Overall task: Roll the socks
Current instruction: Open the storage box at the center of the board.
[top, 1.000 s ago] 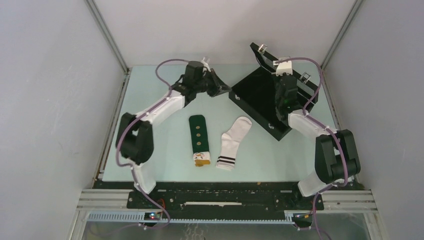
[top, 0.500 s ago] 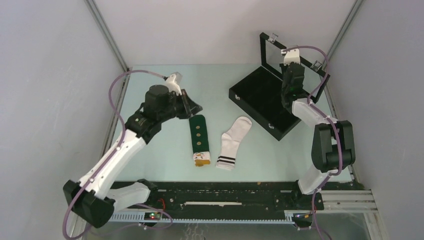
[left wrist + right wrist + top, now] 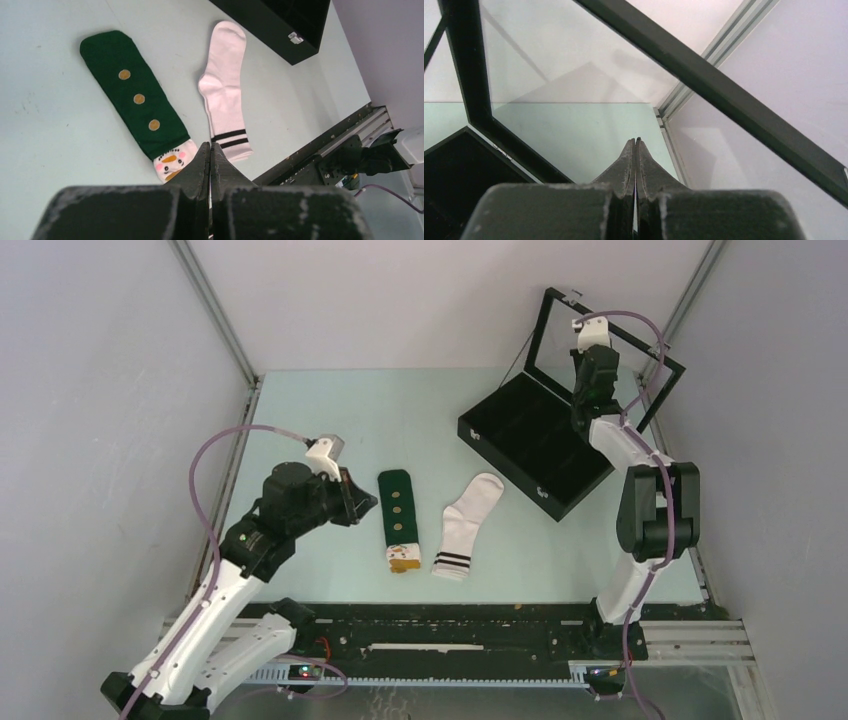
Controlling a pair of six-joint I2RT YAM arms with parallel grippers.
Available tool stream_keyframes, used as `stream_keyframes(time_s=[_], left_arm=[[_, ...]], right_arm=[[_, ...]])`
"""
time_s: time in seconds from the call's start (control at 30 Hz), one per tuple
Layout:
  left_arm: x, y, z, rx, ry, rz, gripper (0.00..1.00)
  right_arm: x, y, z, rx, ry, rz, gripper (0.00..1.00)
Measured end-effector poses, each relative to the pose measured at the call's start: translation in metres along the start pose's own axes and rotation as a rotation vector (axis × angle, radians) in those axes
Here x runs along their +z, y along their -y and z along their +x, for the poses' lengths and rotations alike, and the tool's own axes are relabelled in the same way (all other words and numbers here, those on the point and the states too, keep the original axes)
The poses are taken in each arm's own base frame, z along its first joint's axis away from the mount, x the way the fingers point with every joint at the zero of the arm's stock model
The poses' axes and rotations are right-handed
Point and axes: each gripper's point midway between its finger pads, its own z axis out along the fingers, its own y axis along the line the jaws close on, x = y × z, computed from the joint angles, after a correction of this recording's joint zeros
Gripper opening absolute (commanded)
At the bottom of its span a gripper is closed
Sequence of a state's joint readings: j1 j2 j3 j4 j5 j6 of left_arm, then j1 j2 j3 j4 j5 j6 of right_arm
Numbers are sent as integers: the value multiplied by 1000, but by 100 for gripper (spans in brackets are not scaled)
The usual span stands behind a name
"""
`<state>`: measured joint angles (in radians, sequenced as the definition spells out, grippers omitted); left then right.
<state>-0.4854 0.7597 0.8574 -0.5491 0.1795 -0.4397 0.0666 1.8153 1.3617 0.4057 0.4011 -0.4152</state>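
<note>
Black case (image 3: 530, 440) lid (image 3: 724, 92) swung higher, green sock (image 3: 397, 515), white sock (image 3: 468, 525) outside on table (image 3: 300, 430); left pincer (image 3: 210, 149) retreated, right pincer (image 3: 635, 144), both closed empty.

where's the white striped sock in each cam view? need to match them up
Top external: white sock at centre, right of the green sock.
Left wrist: white sock upper middle, also right of the green sock.
Right wrist: not in it.
Shared landmark: the black case, seen in all three.
</note>
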Motion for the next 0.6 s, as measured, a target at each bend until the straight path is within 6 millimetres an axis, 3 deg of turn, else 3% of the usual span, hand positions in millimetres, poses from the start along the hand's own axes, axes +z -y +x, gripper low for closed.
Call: stream_keyframes(time_s=[0.27,0.6], left_arm=[[-5,-10,23,-4,-37,-17,0],[-6,-10,25,-5,-44,-15,0]], right_arm=[[13,-8,12,-19,-40,-26,0],[12,-15,19,-22,-71,-54,0]])
